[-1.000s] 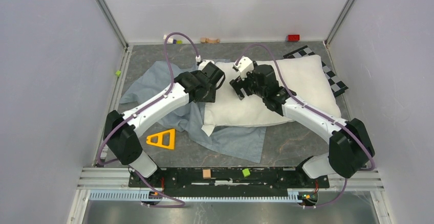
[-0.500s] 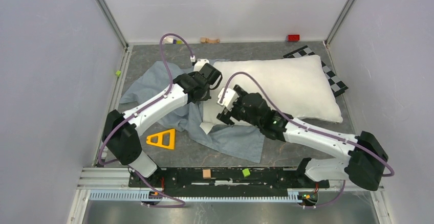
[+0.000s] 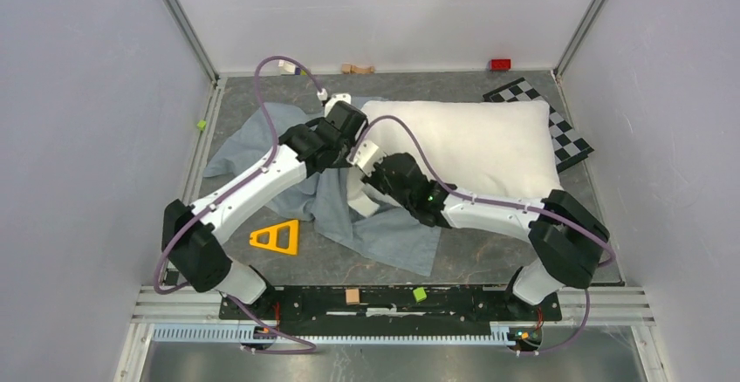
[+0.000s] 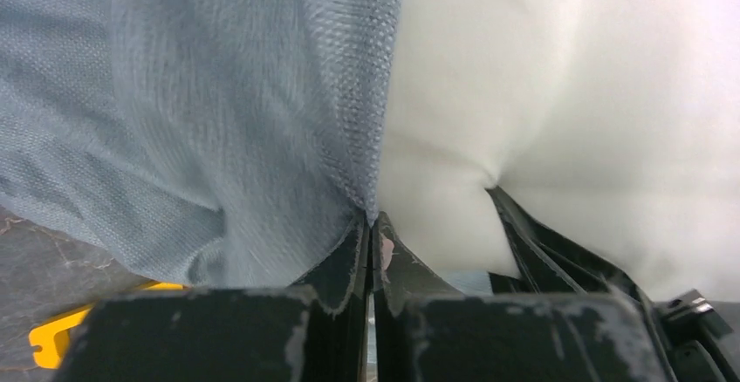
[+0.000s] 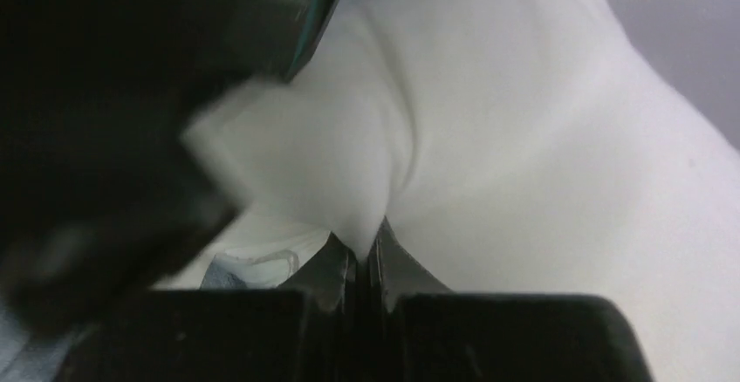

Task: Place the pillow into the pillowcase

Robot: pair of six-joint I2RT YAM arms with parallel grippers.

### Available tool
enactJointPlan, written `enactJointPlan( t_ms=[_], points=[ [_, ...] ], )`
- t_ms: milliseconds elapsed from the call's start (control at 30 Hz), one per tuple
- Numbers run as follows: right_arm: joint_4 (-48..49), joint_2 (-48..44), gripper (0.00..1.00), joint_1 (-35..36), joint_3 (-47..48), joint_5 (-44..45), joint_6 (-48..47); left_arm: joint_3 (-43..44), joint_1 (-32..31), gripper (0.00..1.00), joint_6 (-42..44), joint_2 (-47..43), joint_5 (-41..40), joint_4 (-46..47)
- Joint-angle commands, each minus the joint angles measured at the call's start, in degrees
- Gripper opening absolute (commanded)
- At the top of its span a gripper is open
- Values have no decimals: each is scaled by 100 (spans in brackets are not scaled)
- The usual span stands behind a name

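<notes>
The white pillow (image 3: 476, 146) lies across the middle and right of the table, partly on the blue-grey pillowcase (image 3: 249, 142), which spreads to the left and under the pillow's front edge. Both grippers meet at the pillow's left end. In the left wrist view my left gripper (image 4: 372, 221) is shut on the pillowcase (image 4: 174, 120) edge, right beside the pillow (image 4: 567, 94). In the right wrist view my right gripper (image 5: 365, 247) is shut on a pinch of pillow (image 5: 524, 138) fabric. From above, the left gripper (image 3: 352, 155) and right gripper (image 3: 366, 177) sit close together.
A yellow triangle (image 3: 277, 237) lies in front of the pillowcase. A checkered board (image 3: 565, 129) pokes out from under the pillow's right end. A red block (image 3: 500, 64) and a wooden toy (image 3: 358, 69) rest by the back wall, a green block (image 3: 201, 125) at the left.
The right arm swung from over the pillow's middle to its left end and shut on the fabric. The left gripper closed on the pillowcase edge. The pillow shifted slightly.
</notes>
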Motion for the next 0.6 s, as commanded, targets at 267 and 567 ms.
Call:
enactJointPlan(
  t_ms=[267, 567],
  points=[
    [-953, 1269, 0, -980, 2332, -189, 2809, 349, -136, 2, -528, -1383, 2016, -157],
    [0, 1585, 0, -1231, 1728, -614, 4054, 735, -223, 2, -927, -1708, 1925, -206]
  ],
)
